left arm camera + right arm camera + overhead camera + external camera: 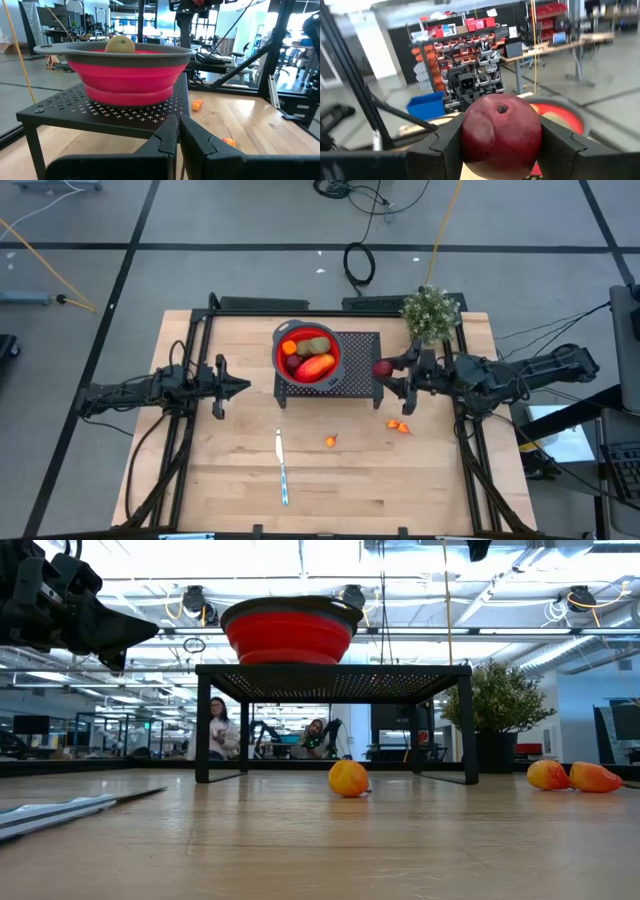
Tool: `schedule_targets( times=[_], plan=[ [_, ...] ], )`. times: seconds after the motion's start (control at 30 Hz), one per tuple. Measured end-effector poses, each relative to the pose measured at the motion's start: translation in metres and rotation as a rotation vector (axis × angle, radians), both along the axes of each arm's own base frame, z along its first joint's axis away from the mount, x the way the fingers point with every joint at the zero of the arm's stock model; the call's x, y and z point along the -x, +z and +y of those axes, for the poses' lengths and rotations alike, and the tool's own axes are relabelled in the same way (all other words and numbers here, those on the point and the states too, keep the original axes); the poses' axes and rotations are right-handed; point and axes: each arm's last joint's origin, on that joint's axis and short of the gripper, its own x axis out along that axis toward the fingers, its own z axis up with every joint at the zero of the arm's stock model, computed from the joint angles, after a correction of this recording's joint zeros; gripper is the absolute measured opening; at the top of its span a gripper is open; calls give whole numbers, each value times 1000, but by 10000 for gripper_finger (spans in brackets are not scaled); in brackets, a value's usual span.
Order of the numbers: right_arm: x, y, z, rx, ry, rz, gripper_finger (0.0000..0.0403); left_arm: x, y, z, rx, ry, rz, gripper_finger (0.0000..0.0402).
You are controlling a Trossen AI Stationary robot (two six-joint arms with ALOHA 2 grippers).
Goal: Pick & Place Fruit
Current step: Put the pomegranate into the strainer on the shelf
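- Red bowl [308,352] with grey rim, on the black perforated stand [355,370].
- Dark red fruit [501,134] beside that stand.
- Small orange fruit pieces [399,426] on pale wood table [210,470].

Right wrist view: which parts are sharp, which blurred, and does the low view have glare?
Right wrist view: the dark red round fruit in the right pincer is fairly sharp, the room behind smeared. Low view: ceiling lights glare brightly; the near wooden table is soft.

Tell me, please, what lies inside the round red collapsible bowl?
A red-orange oval fruit, a brown-green kiwi-like fruit, an orange piece and a dark one. Anything beneath them is covered.
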Motion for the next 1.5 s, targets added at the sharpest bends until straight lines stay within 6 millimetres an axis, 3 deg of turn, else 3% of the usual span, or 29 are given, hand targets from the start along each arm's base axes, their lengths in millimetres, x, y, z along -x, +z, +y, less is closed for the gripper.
schedule_targets(
  times=[0.23, 0.63, 1.07, 1.5],
  plan=[
    [-8, -4, -3, -240, -17, -39, 191, 0, 0, 0, 1, 0, 0, 21],
    [-18, -12, -2, -466, -23, -49, 189, 0, 0, 0, 2, 0, 0, 21],
    [-19, -14, -3, -474, -34, -42, 188, 0, 0, 0, 23, -1, -2, 21],
    [-39, -33, 0, -376, -46, 72, 186, 0, 0, 0, 24, -1, -2, 21]
  ],
)
